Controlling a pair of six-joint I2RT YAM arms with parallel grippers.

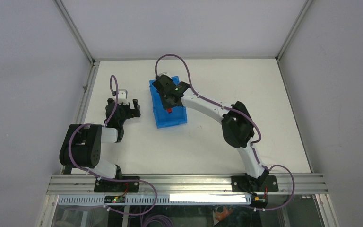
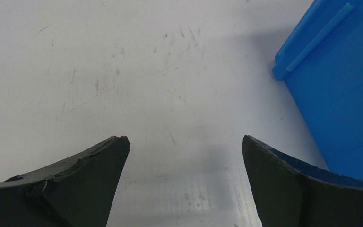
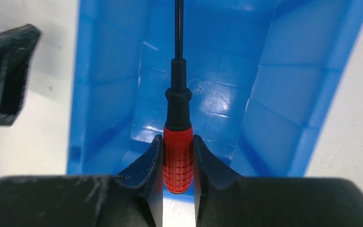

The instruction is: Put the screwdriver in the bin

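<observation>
The blue bin (image 1: pixel 177 118) lies on the white table, with its inside (image 3: pixel 217 104) filling the right wrist view. Over it hangs my right gripper (image 1: pixel 169 105), shut on the screwdriver (image 3: pixel 178 156): both fingers press the red handle, and the thin black shaft points ahead over the bin's floor. A bit of the red handle (image 1: pixel 169 111) shows under the gripper from above. My left gripper (image 1: pixel 133 109) stands open to the left of the bin, with only bare table between its fingers (image 2: pixel 90 175). A corner of the bin (image 2: pixel 340 94) shows at the right of the left wrist view.
The table (image 1: pixel 217 142) is white, with grey walls at the back and sides and an aluminium rail along the near edge. The left gripper's black finger (image 3: pixel 4 71) shows at the left of the right wrist view, beside the bin.
</observation>
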